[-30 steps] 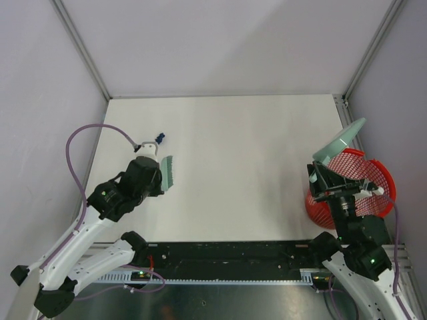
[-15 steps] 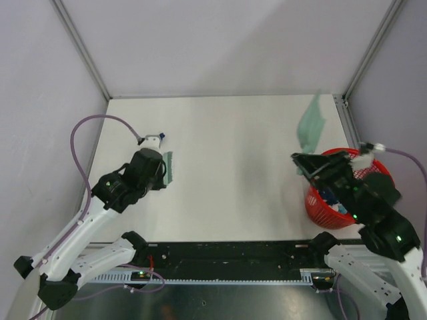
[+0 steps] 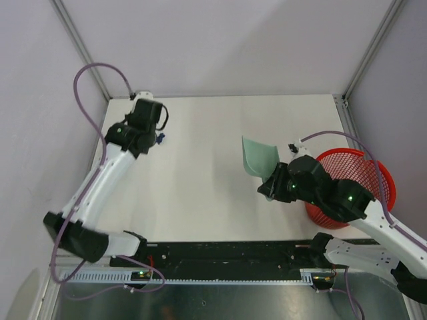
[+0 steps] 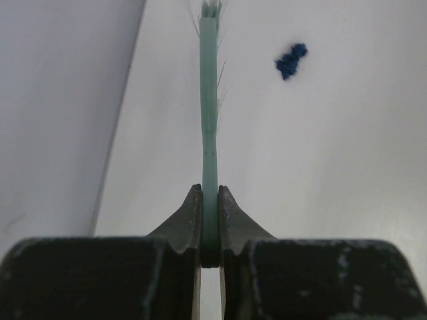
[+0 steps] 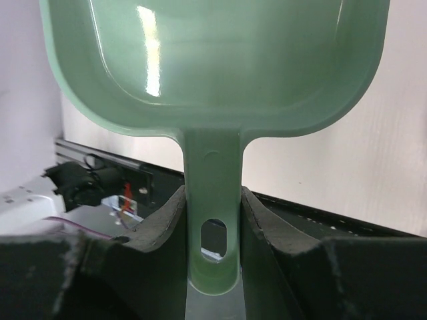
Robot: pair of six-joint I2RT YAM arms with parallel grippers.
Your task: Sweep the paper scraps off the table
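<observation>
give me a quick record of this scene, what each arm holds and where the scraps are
left jaws: shut on the brush handle, near the table's far left corner
right jaws: shut on the dustpan handle
dustpan position: over the table, left of the red basket
scraps seen: one blue paper scrap on the table beside the brush, not touching it
dustpan contents: no scraps in the part shown

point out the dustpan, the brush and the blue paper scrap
dustpan [image 5: 213, 60], right wrist view, middle of its scoop
brush [image 4: 209, 127], left wrist view, its thin green back
paper scrap [image 4: 291, 60], left wrist view, centre of the blue clump
</observation>
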